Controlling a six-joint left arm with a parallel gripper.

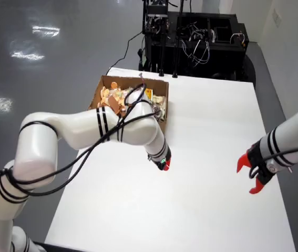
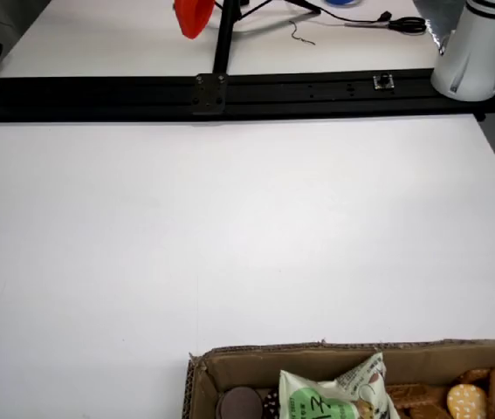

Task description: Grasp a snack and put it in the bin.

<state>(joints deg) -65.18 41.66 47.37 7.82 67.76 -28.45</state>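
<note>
Your working arm's gripper [image 1: 164,164] hung over bare white table [image 1: 206,157] just beside the cardboard box [image 1: 162,86]; whether its jaws were parted I could not tell, and it seemed to carry nothing. The snacks [image 1: 114,97] lay inside that box, so the drop looked done. Beyond stood a black equipment rack [image 1: 201,37] on a glossy grey floor [image 1: 43,52].

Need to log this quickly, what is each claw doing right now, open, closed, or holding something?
Left-side arm's claw: by the brown cardboard snack box, mostly hidden; cannot be told.
Right-side arm's red claw: open, holding nothing, above the white table.
</note>
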